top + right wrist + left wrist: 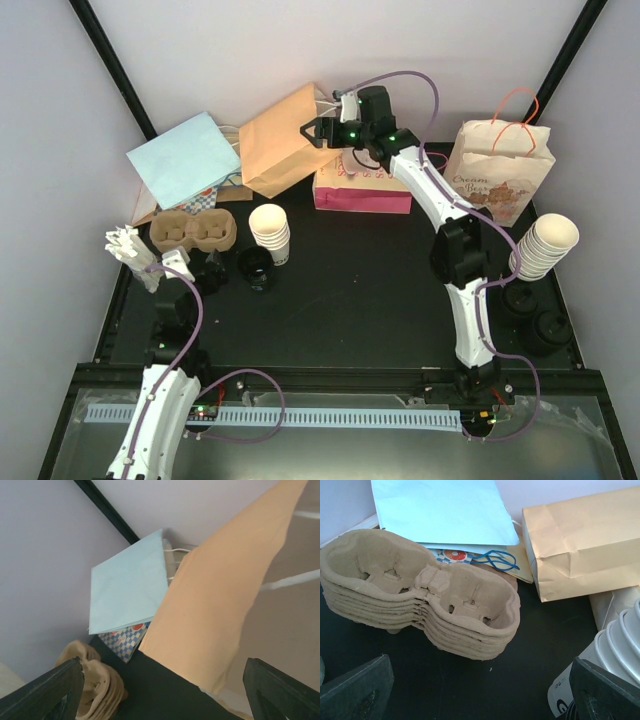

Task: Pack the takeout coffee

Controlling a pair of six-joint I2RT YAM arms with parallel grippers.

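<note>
Target = takeout coffee: no lone lidded cup made out; short cup stack [270, 234] + black lid-like item [256, 268] sit just R of pulp carrier stack [192, 232], so nearer L arm; L gripper [480, 692] low, just in front of carrier, jaws wide, empty; R gripper [324, 131] well beyond carrier, arm stretched far; jaws wide at edge of leaning tan bag [285, 140], long axis slanted; looks ungripped.

Pale lilac walls [40, 150], black corner struts [111, 65], matte black tabletop [370, 300], soft even light
</note>
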